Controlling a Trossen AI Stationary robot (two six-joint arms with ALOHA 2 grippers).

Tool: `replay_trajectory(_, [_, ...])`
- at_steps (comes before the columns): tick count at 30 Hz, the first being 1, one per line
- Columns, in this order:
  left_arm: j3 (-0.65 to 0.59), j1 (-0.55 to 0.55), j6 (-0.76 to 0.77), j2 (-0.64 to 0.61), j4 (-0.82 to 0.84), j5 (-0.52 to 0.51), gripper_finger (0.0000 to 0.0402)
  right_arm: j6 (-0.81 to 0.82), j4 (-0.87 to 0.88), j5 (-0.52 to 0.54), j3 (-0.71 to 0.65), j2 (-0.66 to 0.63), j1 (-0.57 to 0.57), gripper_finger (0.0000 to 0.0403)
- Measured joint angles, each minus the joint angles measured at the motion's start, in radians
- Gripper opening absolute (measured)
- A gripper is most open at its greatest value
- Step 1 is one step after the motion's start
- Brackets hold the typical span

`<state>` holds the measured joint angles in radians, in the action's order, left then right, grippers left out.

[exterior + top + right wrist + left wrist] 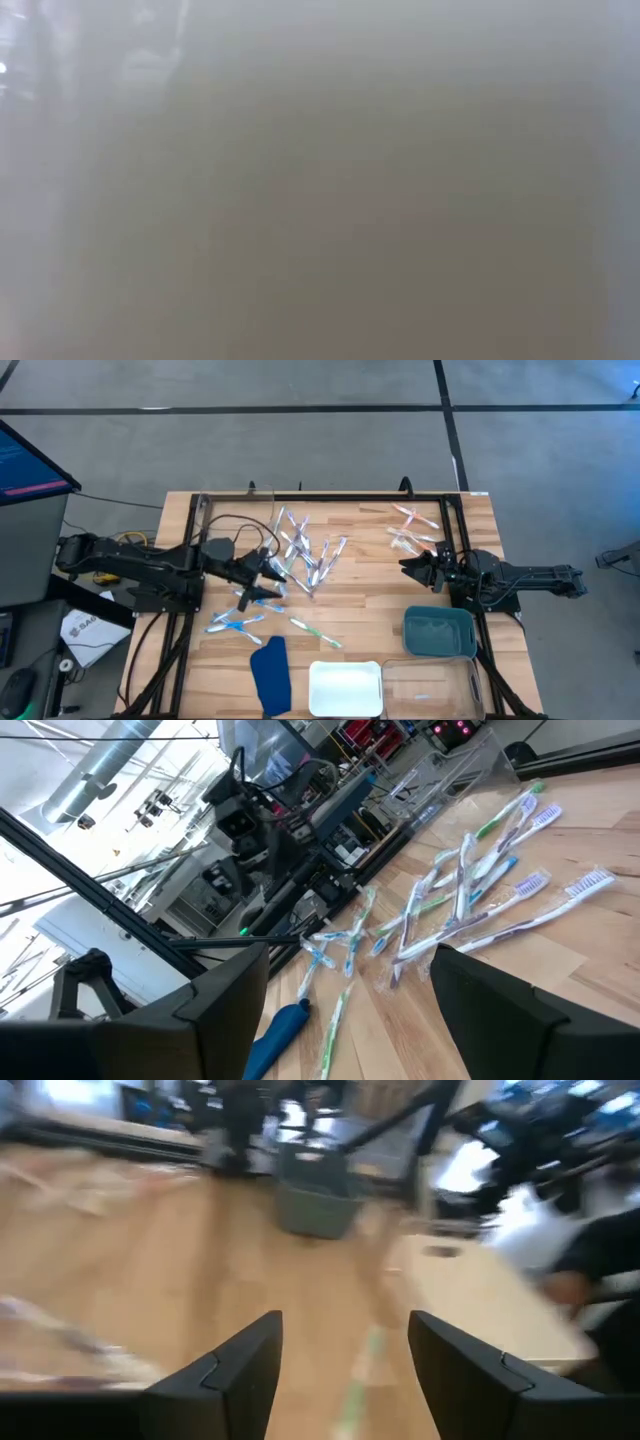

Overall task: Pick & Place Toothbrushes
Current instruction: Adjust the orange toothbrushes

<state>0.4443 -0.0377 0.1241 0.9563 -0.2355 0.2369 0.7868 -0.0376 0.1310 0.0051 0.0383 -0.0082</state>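
**Hovering over the brush pile, nothing picked yet**

Starting with what's closest to me: my left gripper (268, 582) sits just off the near edge of the main heap, fingers spread with bare wood showing between them in my wrist view, so I'm holding nothing. A single green-and-white plastic toothbrush (362, 1370) lies on the boards right ahead of my fingertips, though that view is smeared and I can't judge how square I am to it.

A bit further out is the big scatter of thin pale-handled toothbrushes (305, 550) in blue, green and purple-grey, overlapping each other mid-table. A few more blue ones (236, 623) lie toward the front, near the dark blue cloth-like piece (270, 675).

Further across, my right gripper (412, 568) waits, jaws wide and empty, beside a small pinkish bunch (412, 530) at the back. The teal plastic tray (438, 632), white tray (345, 688) and clear bin (430, 685) sit at the front right.

My read: this is the reach-and-grasp step. Next I'd need to single out one brush, line up across its handle, drop and close. The low camera shows nothing usable.
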Motion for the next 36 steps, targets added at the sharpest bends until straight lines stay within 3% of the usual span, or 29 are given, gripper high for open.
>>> replay_trajectory(5, [0.000, 0.020, -0.174, 0.027, -0.077, -0.092, 0.0197, 0.000, 0.000, 0.000, 0.000, 0.000, 0.000, 0.0272])
replay_trajectory(22, [0.000, 0.071, -0.117, 0.027, -0.247, -0.095, 0.0198, 0.004, 0.000, 0.000, 0.000, 0.000, 0.000, 0.0272])
replay_trajectory(33, [0.028, 0.071, -0.146, 0.022, -0.542, -0.062, 0.0198, 0.200, -0.028, 0.003, 0.000, 0.000, -0.001, 0.0272])
replay_trajectory(36, [0.078, 0.069, -0.150, 0.012, -0.552, -0.063, 0.0198, 0.248, -0.097, 0.089, 0.000, 0.000, -0.011, 0.0272])
